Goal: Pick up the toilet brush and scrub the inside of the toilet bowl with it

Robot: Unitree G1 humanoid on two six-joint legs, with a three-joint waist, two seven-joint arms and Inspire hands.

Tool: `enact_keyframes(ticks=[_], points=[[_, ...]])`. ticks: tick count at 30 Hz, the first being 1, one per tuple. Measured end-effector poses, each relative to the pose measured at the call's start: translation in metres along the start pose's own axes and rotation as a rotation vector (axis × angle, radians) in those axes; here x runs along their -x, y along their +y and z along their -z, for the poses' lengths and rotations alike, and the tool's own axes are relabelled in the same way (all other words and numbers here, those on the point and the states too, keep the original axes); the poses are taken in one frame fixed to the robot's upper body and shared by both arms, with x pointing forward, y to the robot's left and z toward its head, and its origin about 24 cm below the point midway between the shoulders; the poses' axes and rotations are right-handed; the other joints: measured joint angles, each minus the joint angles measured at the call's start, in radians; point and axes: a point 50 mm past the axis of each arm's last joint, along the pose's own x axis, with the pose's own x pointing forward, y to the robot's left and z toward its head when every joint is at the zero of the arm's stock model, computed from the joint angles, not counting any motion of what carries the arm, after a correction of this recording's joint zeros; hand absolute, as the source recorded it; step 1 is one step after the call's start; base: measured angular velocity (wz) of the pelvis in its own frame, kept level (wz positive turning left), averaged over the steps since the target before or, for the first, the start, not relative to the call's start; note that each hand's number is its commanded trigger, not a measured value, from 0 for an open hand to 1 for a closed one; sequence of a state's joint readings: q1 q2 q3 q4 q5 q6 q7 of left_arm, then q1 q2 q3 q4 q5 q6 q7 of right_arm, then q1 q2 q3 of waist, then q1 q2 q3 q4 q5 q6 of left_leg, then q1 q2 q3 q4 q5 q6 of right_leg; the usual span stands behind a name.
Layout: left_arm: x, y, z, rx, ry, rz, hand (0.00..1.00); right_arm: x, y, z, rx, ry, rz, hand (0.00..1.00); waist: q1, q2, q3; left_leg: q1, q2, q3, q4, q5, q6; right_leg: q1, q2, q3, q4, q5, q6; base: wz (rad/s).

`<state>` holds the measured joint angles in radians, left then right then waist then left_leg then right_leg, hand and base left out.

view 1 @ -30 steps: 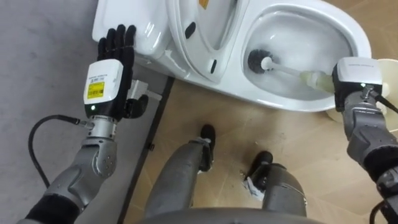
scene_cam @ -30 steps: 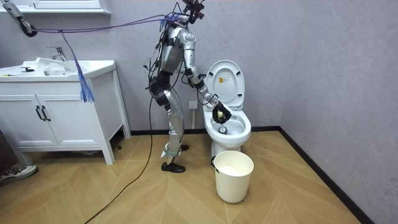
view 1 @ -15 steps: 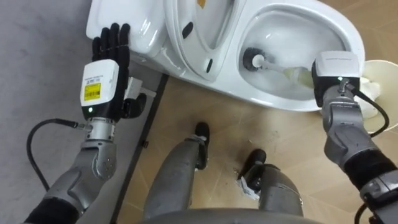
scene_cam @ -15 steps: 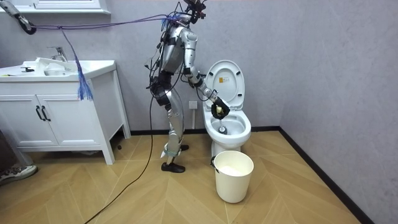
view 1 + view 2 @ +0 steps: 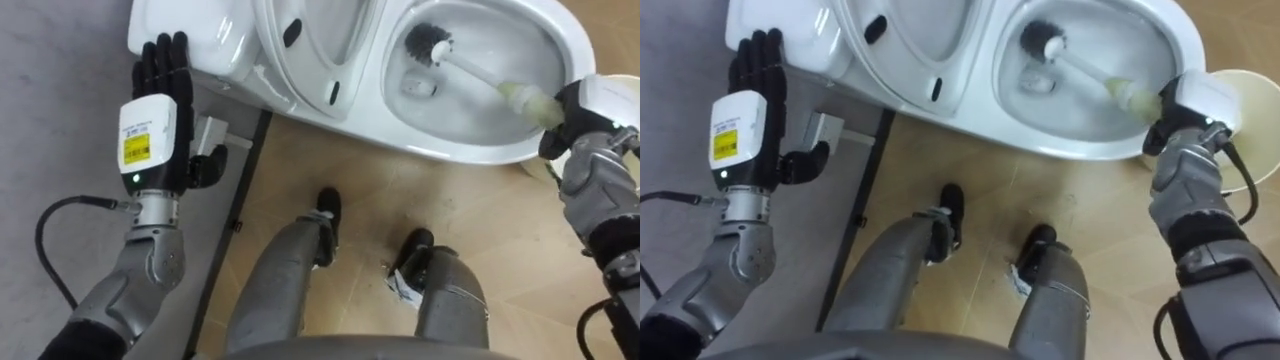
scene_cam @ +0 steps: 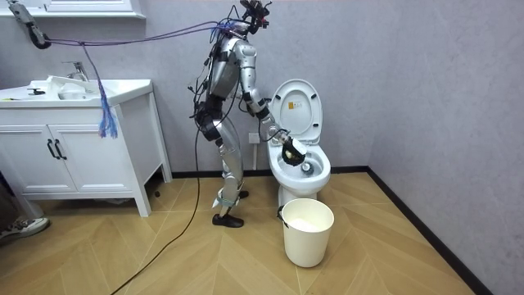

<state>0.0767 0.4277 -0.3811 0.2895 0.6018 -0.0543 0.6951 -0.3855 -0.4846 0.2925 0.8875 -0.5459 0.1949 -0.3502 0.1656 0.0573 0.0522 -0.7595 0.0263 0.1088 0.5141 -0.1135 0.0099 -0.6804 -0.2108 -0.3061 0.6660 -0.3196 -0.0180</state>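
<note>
The robot stands at the white toilet (image 5: 455,150). The brush (image 5: 478,72) reaches down into the bowl (image 5: 470,115), and the right hand (image 5: 590,105) is wrapped tight round its handle. The left hand (image 5: 155,115) is flat, fingers straight, by the tank (image 5: 215,50).

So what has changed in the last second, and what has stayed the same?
The head of the toilet brush has swept from the bottom of the toilet bowl up its far wall, away from the robot. Unchanged: the right hand still grips the brush handle at the rim, the open left hand stays by the cistern, and the seat stands raised.
</note>
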Motion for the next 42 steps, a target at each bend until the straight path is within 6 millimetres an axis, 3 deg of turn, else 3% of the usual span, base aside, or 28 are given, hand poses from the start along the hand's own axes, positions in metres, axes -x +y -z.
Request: enact_keyframes(ticks=[5, 8, 10, 13, 15, 22, 29, 36, 42], points=[[-0.003, -0.002, -0.005, 0.017, 0.018, 0.008, 0.0, 0.016, 0.019, -0.028, 0.058, -0.103, -0.031, 1.0, 0.001, 0.006, -0.0049, 0.002, 0.005, -0.006, 0.006, 0.002, 0.003, 0.013, 0.011, -0.011, -0.012, 0.01, 0.0, -0.01], [0.0, -0.004, -0.007, 0.023, 0.029, 0.021, 0.0, 0.035, 0.034, -0.039, 0.051, -0.109, -0.092, 1.0, 0.013, 0.031, -0.0151, 0.006, 0.033, -0.015, 0.001, 0.001, 0.002, 0.048, 0.045, -0.038, -0.081, 0.046, -0.007, -0.13], [0.0, -0.006, -0.009, 0.035, 0.038, 0.025, 0.0, 0.046, 0.04, -0.048, 0.038, -0.095, -0.11, 1.0, 0.025, 0.048, -0.0175, 0.009, 0.044, -0.013, -0.003, -0.001, 0.0, 0.054, 0.066, -0.027, -0.103, 0.062, -0.006, -0.17], [0.004, -0.012, -0.01, 0.049, 0.061, 0.016, 0.0, 0.055, 0.04, -0.051, 0.056, -0.089, -0.101, 1.0, 0.033, 0.083, -0.0229, 0.01, 0.056, -0.007, -0.006, 0.0, -0.002, 0.057, 0.077, -0.027, -0.124, 0.077, -0.012, -0.16], [0.009, -0.016, -0.009, 0.052, 0.078, 0.021, 0.0, 0.057, 0.044, -0.048, 0.064, -0.077, -0.118, 1.0, 0.033, 0.094, -0.0297, 0.019, 0.057, -0.001, -0.019, 0.003, -0.006, 0.06, 0.08, -0.021, -0.131, 0.081, -0.013, -0.07], [0.015, -0.024, -0.006, 0.043, 0.098, 0.057, 0.0, 0.056, 0.056, -0.031, 0.148, -0.039, -0.16, 1.0, 0.029, 0.092, -0.0277, 0.072, 0.053, -0.005, -0.054, 0.009, -0.015, 0.109, 0.076, -0.029, -0.15, 0.071, -0.015, 0.05], [0.011, -0.023, -0.01, 0.062, 0.077, 0.048, 0.0, 0.048, 0.051, -0.037, 0.165, -0.065, -0.201, 1.0, 0.031, 0.061, -0.0086, 0.065, 0.05, -0.016, -0.043, 0.009, -0.016, 0.113, 0.071, -0.043, -0.147, 0.058, -0.015, 0.06], [0.011, -0.026, -0.006, 0.07, 0.097, 0.064, 0.0, 0.052, 0.057, -0.042, 0.151, -0.058, -0.292, 1.0, 0.021, 0.048, -0.0108, 0.111, 0.054, -0.016, -0.049, 0.009, -0.017, 0.168, 0.077, -0.052, -0.169, 0.059, -0.016, 0.03], [0.021, -0.036, 0.007, 0.063, 0.15, 0.138, 0.0, 0.068, 0.077, -0.028, 0.172, -0.047, -0.374, 1.0, 0.001, 0.024, -0.013, 0.211, 0.05, -0.006, -0.078, 0.009, -0.018, 0.271, 0.08, -0.053, -0.208, 0.057, -0.01, 0.01]])
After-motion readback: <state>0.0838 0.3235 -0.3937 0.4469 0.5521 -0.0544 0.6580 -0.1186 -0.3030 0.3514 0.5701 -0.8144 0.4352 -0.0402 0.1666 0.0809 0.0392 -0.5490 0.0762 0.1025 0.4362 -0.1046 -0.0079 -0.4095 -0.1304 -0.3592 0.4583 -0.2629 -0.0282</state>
